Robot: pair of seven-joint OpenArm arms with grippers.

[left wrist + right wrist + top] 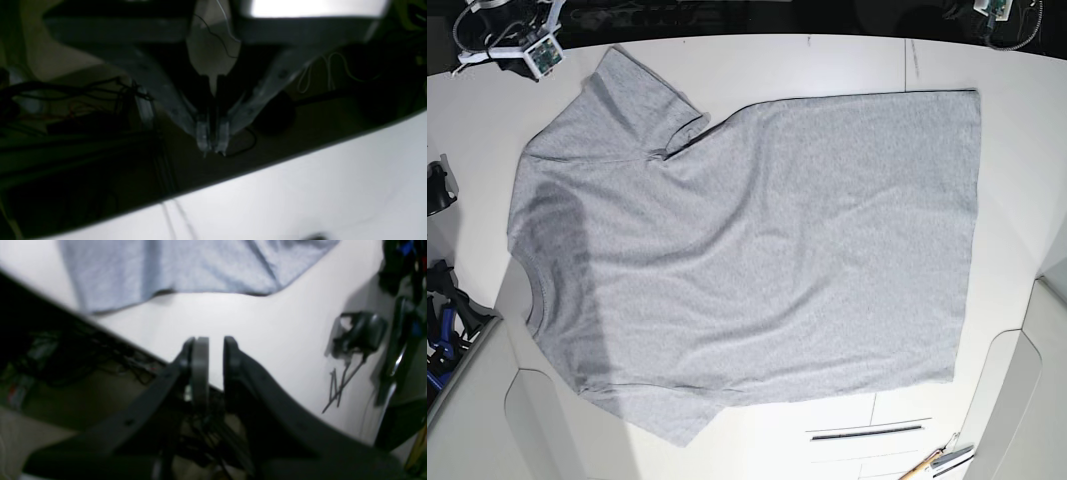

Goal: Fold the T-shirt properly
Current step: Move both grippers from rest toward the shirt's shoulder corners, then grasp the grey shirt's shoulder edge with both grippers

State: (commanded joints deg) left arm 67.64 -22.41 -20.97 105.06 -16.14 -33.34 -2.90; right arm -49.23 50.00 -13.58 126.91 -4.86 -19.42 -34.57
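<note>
Fingers, left wrist view: the left gripper (212, 146) has its two dark fingers brought together at the tips, with nothing visible pinched between them.
Backdrop, left wrist view: dark cables (63, 88) tangle at the image's left, beyond the edge of a white tabletop (300, 183) that fills the lower right. The picture is dim and soft.
Fingers, right wrist view: the right gripper (215, 341) is parted, with white tabletop showing through the gap and no cloth between the tips.
T-shirt, right wrist view: part of the grey T-shirt (213, 266) lies across the top of the picture, beyond the fingertips and apart from them.
Hardware, right wrist view: a black fixture (362, 331) with thin prongs stands out against the white surface at right.
T-shirt, base view: spread broadly over the white tabletop, plain side up, the heather-grey garment lies with its neckline toward the left and its hem toward the right. One sleeve points to the top, the other to the bottom; creases run diagonally through the body, and a shadow crosses the neckline end.
Grippers, base view: the right one is at upper left, near a sleeve but apart from it; the left one, partly cropped, is at upper right, beyond the hem corner.
Tabletop extras, base view: slender tools (937, 457) lie at lower right, below the shirt.
</note>
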